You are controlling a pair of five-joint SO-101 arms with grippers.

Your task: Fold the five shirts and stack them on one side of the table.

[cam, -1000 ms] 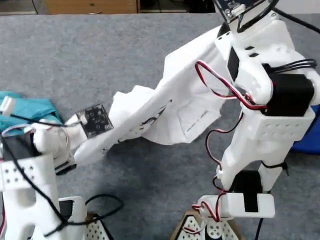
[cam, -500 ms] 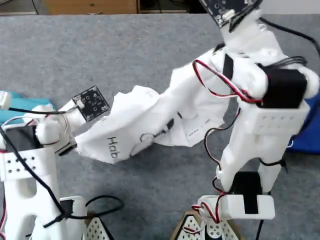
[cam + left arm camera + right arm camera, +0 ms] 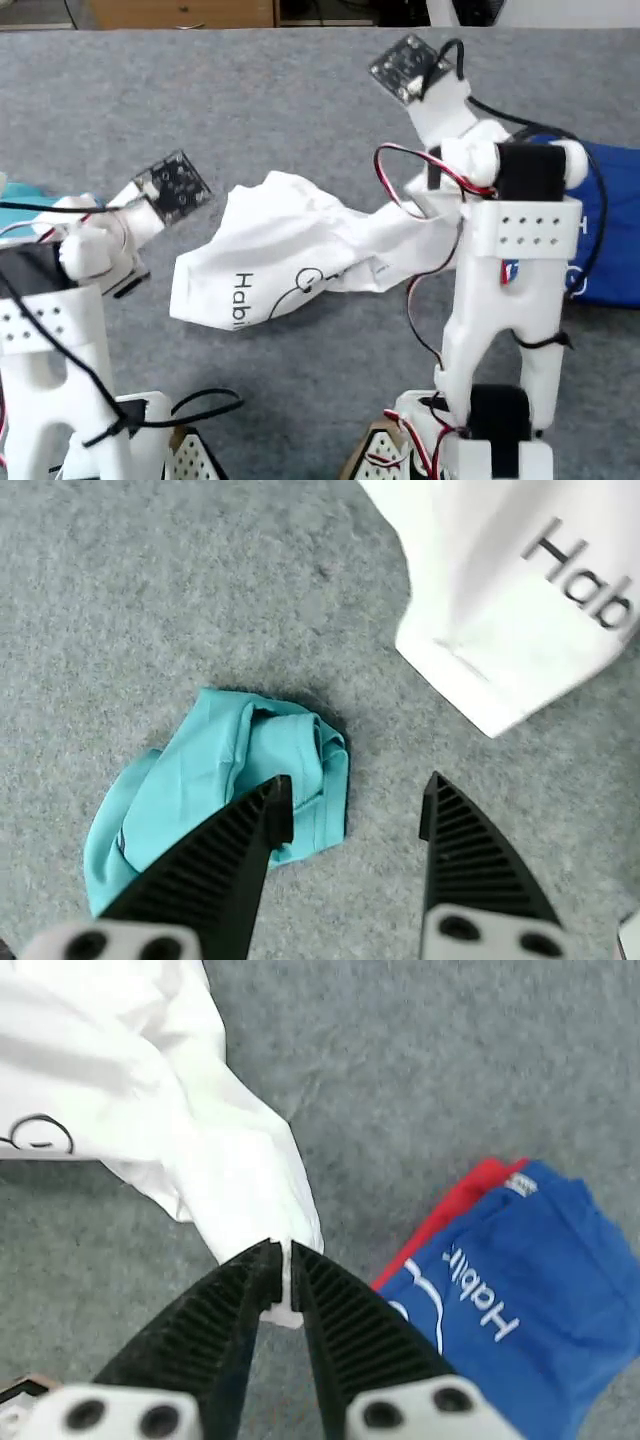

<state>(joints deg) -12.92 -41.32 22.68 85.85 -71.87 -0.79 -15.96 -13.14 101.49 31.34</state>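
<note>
Grip: white shirt (image 3: 290,250) corner is clenched by right claw (image 3: 283,1260).
Hover: left claw (image 3: 357,795) is held released above teal shirt (image 3: 215,770).

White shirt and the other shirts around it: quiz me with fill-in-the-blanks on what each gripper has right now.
The right gripper is ___ on a corner of the white shirt.
The left gripper, above the teal shirt, is ___ and holds nothing.
The red shirt lies ___ the blue shirt.
Missing words: shut; open; under.
</note>
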